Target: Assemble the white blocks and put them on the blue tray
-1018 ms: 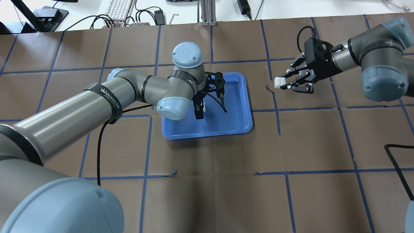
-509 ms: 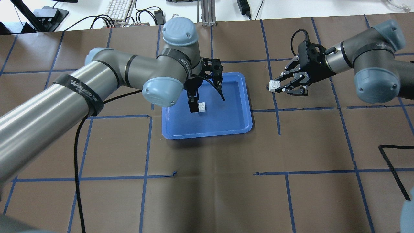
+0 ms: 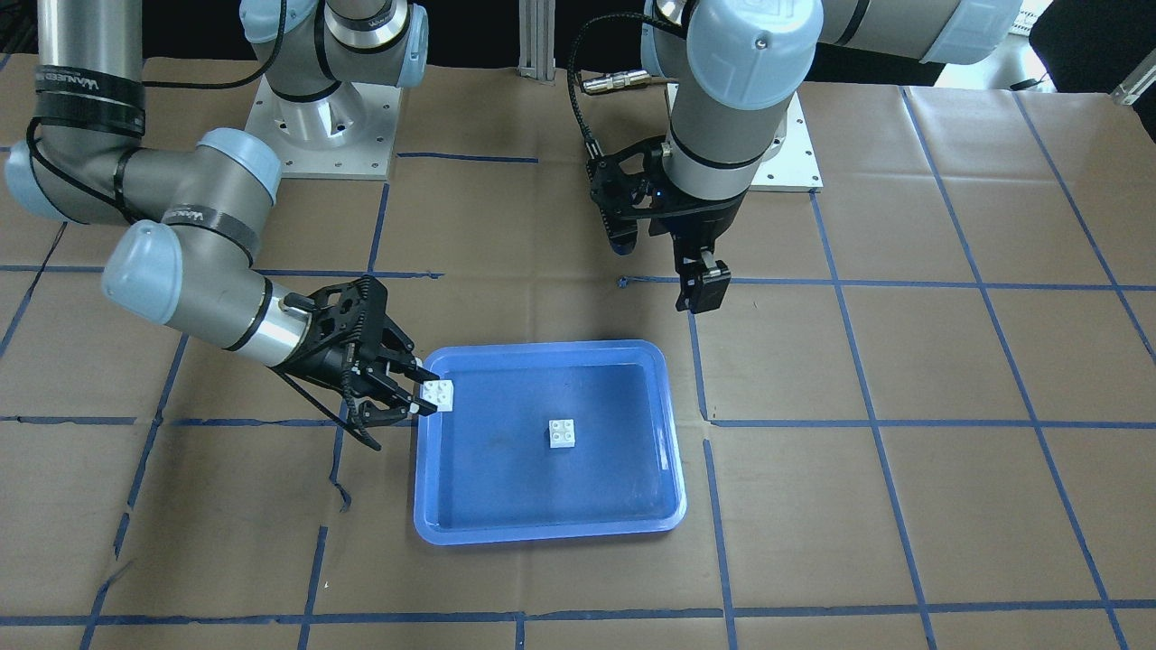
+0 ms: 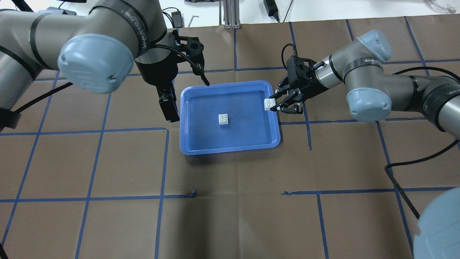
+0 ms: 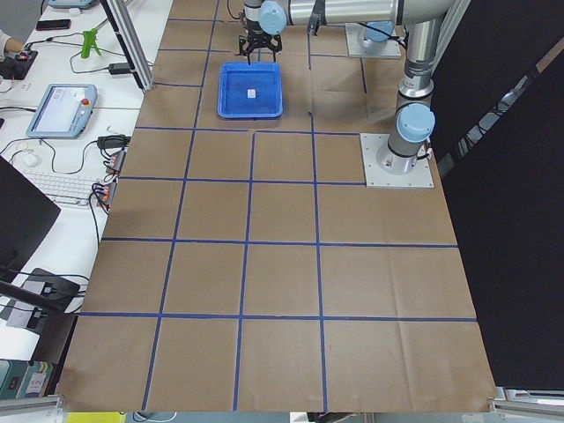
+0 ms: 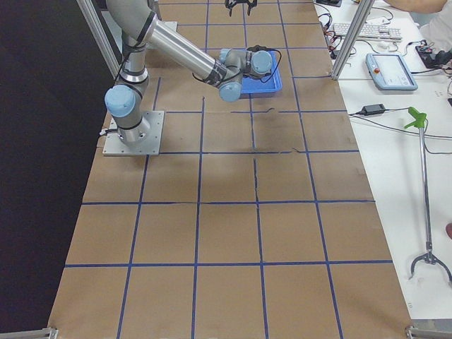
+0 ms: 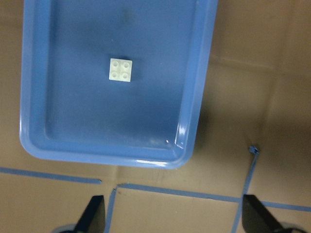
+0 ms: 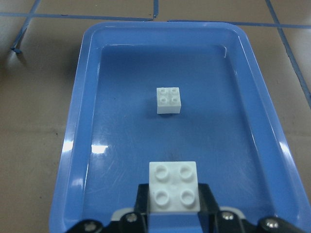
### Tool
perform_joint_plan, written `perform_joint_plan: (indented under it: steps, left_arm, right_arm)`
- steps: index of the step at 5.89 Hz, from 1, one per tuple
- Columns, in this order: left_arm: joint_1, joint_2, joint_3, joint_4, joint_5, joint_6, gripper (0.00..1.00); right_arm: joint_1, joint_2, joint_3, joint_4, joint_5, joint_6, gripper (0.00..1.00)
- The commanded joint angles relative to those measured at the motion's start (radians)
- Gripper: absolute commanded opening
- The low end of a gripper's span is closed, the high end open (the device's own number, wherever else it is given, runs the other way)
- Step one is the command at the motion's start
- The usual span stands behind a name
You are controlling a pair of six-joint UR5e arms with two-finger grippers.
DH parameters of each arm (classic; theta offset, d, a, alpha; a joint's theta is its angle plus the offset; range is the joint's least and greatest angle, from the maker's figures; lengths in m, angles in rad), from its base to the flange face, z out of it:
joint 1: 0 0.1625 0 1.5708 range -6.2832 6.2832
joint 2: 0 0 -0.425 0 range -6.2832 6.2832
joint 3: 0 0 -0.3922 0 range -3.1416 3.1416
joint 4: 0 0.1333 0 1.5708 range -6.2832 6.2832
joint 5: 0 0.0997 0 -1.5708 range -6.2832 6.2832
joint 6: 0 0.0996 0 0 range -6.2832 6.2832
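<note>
Loose white block (image 4: 223, 119) sits studs-up in the middle of the blue tray (image 4: 230, 151). The tray lies toward the table's far edge, roughly midway between its ends. Held white block (image 4: 268, 104) is pinched studs-up at the tips of the right gripper (image 4: 275, 105), over the tray rim on the side nearer the table's right end. The loose one lies straight ahead of those fingers, apart from them.

Nothing joined yet. You need to carry across, line up over the studs, press down and let go. Left gripper (image 7: 176, 218) has its fingers wide and empty, off the tray's opposite side and clear of both blocks.
</note>
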Motion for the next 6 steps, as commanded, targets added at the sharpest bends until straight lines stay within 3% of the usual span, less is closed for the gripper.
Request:
perform_joint_plan:
  steps: [1,6]
  left_arm:
    - [0.067,0.073,-0.012,-0.05,0.024,-0.249,1.0]
    - [0.106,0.142,0.009,-0.05,0.019,-0.988,1.0]
  right_arm:
    - [0.079,0.095,-0.003,-0.166,0.002,0.096,0.23]
    - [0.145,0.211,-0.052,-0.272,0.002,0.198,0.23]
